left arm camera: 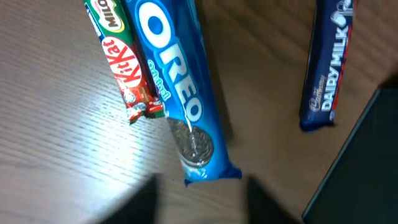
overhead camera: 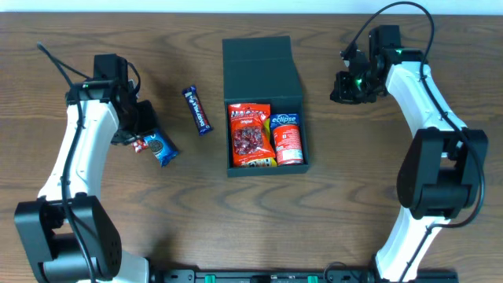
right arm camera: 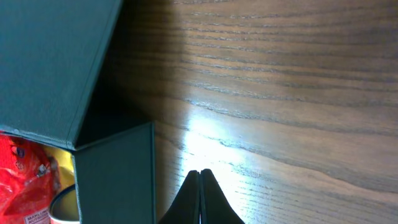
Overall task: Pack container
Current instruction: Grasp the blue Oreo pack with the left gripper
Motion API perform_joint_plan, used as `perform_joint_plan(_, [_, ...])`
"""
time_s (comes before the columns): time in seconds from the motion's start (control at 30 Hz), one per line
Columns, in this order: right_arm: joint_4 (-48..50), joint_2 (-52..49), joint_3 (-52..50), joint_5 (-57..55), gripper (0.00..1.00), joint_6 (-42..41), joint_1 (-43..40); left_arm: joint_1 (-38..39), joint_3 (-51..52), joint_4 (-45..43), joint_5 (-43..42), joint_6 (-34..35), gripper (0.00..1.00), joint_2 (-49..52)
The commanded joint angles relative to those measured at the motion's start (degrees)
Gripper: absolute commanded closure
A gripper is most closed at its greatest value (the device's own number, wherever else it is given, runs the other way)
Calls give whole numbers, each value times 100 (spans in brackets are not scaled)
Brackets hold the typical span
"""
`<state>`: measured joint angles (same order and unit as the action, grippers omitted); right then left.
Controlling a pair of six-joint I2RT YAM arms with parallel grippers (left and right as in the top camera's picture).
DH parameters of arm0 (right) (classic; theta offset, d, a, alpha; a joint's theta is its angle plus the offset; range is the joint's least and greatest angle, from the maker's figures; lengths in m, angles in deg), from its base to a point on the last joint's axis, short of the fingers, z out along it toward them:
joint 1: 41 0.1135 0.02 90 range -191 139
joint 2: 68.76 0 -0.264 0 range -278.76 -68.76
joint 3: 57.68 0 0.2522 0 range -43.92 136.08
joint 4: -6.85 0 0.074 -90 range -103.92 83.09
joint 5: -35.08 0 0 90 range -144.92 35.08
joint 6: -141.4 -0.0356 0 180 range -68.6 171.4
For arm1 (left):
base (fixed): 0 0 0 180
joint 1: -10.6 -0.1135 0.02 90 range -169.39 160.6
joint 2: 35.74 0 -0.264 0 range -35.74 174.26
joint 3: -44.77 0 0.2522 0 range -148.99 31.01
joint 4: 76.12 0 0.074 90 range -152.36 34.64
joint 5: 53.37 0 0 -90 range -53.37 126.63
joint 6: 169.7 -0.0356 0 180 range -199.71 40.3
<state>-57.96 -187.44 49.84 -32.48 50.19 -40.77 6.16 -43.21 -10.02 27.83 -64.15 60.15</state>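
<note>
The dark slate-blue container (overhead camera: 263,75) stands at mid table with its flap lid open to the back. Inside lie a red snack bag (overhead camera: 250,135) and a red-and-blue Eclipse pack (overhead camera: 288,138). My left gripper (overhead camera: 135,119) is open, just short of a blue Oreo pack (left arm camera: 177,81) and a red KitKat bar (left arm camera: 124,59) that lie side by side on the table. A blue Dairy Milk bar (left arm camera: 326,68) lies between them and the container. My right gripper (right arm camera: 199,177) is shut and empty, right of the container's wall (right arm camera: 115,180).
The wooden table (overhead camera: 94,228) carries nothing else. The Dairy Milk bar (overhead camera: 197,109) lies left of the container. The arm bases stand at the front corners.
</note>
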Motion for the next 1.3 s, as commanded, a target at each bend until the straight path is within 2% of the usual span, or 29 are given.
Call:
perform_joint_plan(0.0, [-2,7,87,31,98,-2,-52,-4,26,-133,-13,551,12,37])
perform_joint_plan(0.03, [-4,7,87,31,99,-2,-52,-4,26,-179,-11,717,5,37])
perform_joint_plan(0.2, [-17,7,87,31,98,-2,-52,-4,76,-446,42,1576,4,44])
perform_joint_plan(0.5, [-13,7,87,26,99,2,-52,-4,175,-647,15,1849,4,457])
perform_joint_plan(0.6, [-13,7,87,26,99,4,-52,-4,175,-651,-9,2153,3,732])
perform_joint_plan(1.2, [-17,7,85,26,99,107,-52,-4,175,-1366,170,2326,0,1394])
perform_joint_plan(1.23, [-17,7,85,26,99,107,-52,-4,175,-1370,177,2326,5,1414])
perform_joint_plan(1.27, [-17,7,85,26,98,107,-52,-4,175,-1375,173,2326,5,1438])
